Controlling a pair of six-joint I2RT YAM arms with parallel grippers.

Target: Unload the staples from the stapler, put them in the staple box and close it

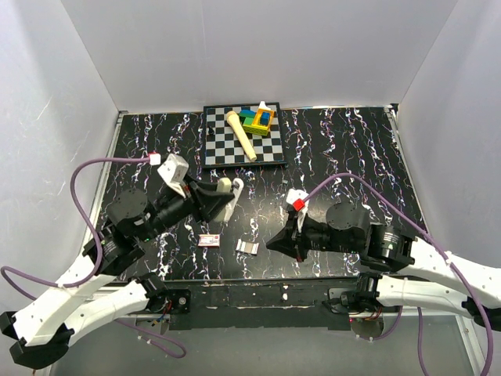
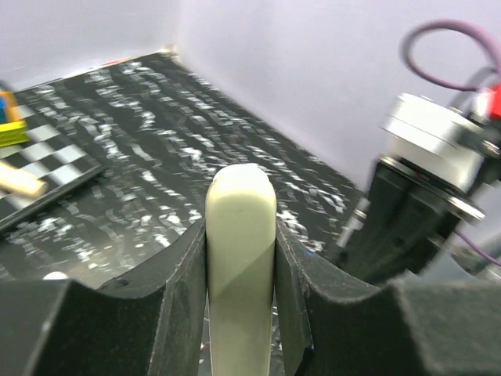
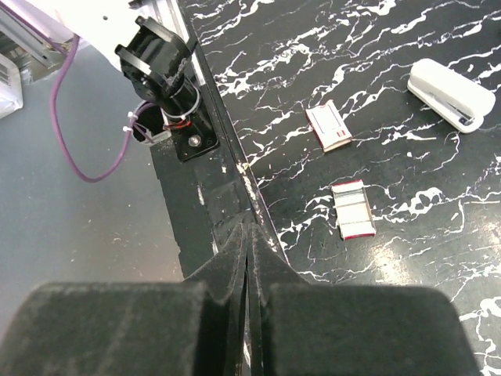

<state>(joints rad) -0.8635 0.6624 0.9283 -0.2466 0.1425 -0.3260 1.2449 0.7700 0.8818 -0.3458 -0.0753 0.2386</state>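
- Silvery staples [image 1: 247, 247] lie loose on the black marbled table [image 1: 337, 149] near its front edge. The small red-and-white box [image 1: 208, 240] is just beside them. Whether more strips remain inside the stapler cannot be told.
- The cream stapler [image 1: 228, 194] is pinched by the left gripper [image 1: 218, 200], whose jaws are narrowed onto its body. It is lifted well above the table.
- The right gripper [image 1: 272, 243] has its jaws pressed together on nothing, and its tip is high above the table.
- Risk: the stapler's smooth, rounded plastic could twist or slip out of the pinch if the other arm pushes against it.
- Risk: the closed right tip could sweep the strips or the box over the front edge, or snap a strip, if it moves low across them.
- Risk: both arms work close together, so a reach toward the stapler could knock the two wrists together.
- Writing: none is legible. The box shows a pale label too small to read, and no brand is visible on the stapler.
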